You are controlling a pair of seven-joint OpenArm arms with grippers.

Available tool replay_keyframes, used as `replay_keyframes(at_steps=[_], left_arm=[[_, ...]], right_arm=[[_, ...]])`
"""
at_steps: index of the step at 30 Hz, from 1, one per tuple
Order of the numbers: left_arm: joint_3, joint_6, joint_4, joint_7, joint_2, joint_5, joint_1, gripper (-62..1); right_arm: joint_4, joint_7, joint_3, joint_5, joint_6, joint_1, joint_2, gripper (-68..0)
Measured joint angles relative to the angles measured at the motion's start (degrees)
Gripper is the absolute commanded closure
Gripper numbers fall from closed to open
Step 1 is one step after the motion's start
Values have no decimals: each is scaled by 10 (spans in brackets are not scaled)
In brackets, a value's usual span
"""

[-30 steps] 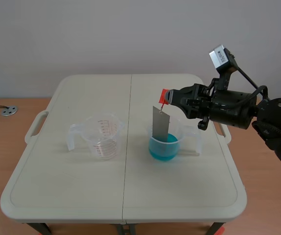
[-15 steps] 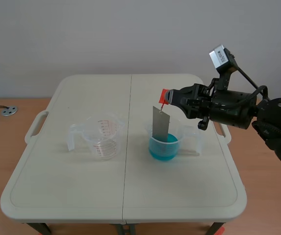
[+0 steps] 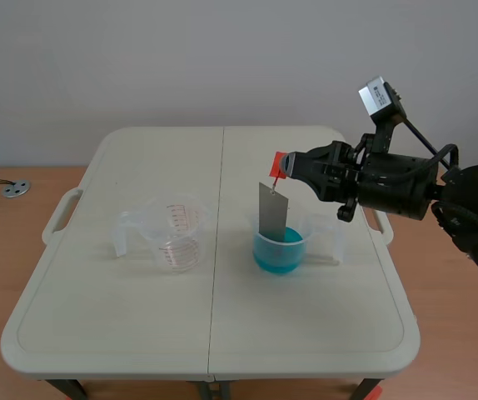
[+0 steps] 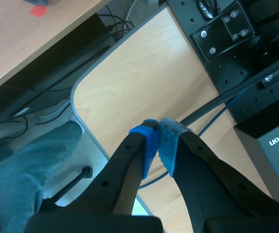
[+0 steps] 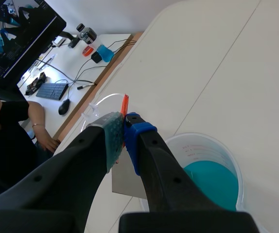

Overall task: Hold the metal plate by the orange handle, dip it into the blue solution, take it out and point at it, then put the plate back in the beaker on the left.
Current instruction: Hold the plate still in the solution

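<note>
R pincer (image 3: pixel 283 169) clamped tight on orange handle (image 3: pixel 277 160), handle pinched btwn the pads. Metal plate (image 3: pixel 272 212) hangs upright just below the pincer, lower edge inside the beaker (image 3: pixel 304 223) holding blue solution (image 3: pixel 279 255); can't tell how deep. Clear beaker (image 3: pixel 172 235) well apart to the left on worktop (image 3: pixel 222 333). L pincer (image 4: pixel 158 141) closed on nothing, pads touching.

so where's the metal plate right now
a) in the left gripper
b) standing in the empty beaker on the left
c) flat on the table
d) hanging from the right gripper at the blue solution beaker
d: the right gripper pinches the orange handle, and the metal plate hangs from it with its lower end at the beaker of blue solution; the left beaker holds no plate.
</note>
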Motion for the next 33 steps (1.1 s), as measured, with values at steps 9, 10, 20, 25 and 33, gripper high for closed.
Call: replay_keyframes(at_steps=[9, 10, 20, 25, 33], left_arm=[[0, 0, 0, 0, 0, 0, 0, -19], [0, 0, 0, 0, 0, 0, 0, -19], [0, 0, 0, 0, 0, 0, 0, -19], [0, 0, 0, 0, 0, 0, 0, -19], [-3, 3, 41, 22, 0, 7, 0, -19]], right_arm=[[24, -92, 49, 78, 0, 0, 0, -13], [30, -100, 53, 84, 0, 0, 0, -13], [76, -160, 72, 159, 0, 0, 0, -13], [103, -180, 79, 184, 0, 0, 0, -13], [143, -188, 80, 210, 0, 0, 0, -15]])
